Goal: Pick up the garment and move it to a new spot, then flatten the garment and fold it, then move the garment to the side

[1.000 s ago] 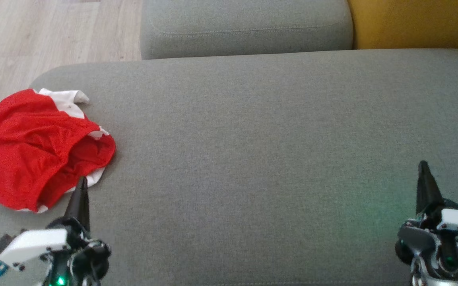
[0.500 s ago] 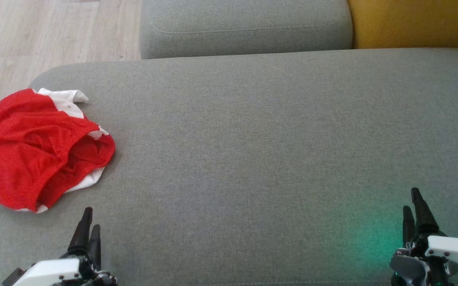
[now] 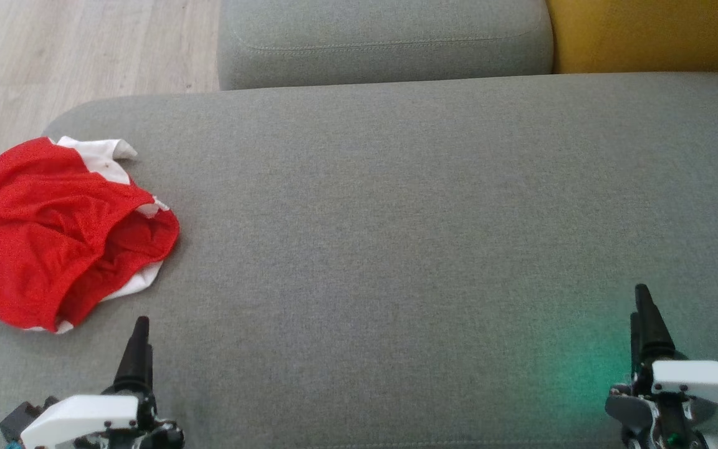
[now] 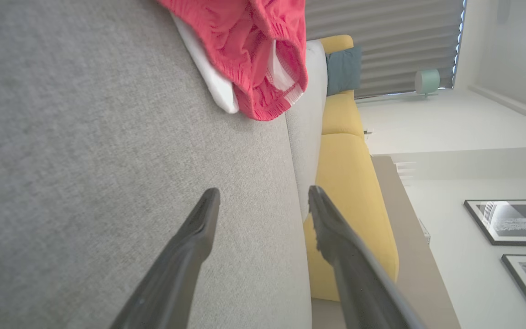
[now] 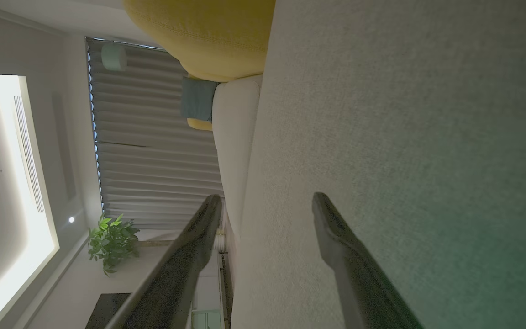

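Observation:
The garment [image 3: 53,237] lies crumpled at the left edge of the grey sofa seat [image 3: 396,218]: red mesh with white sleeve cloth showing at its far and near sides. My left gripper [image 3: 141,327] hovers just right of and nearer than the heap, apart from it. The left wrist view shows the left gripper [image 4: 263,196] open with nothing between its fingers, and the garment [image 4: 254,45] ahead of them. My right gripper [image 3: 641,299] stands far to the right over bare seat. The right wrist view shows the right gripper [image 5: 267,201] open and empty too.
A grey back cushion [image 3: 384,43] runs along the far side, with a yellow cushion [image 3: 652,34] beside it at the far right. Wooden floor [image 3: 53,56] lies beyond the seat's rounded left edge, where the garment partly overhangs.
Both grippers have opened. The left one has drawn back from the garment's near edge toward me; the right one has also drawn back a little. The garment lies as before.

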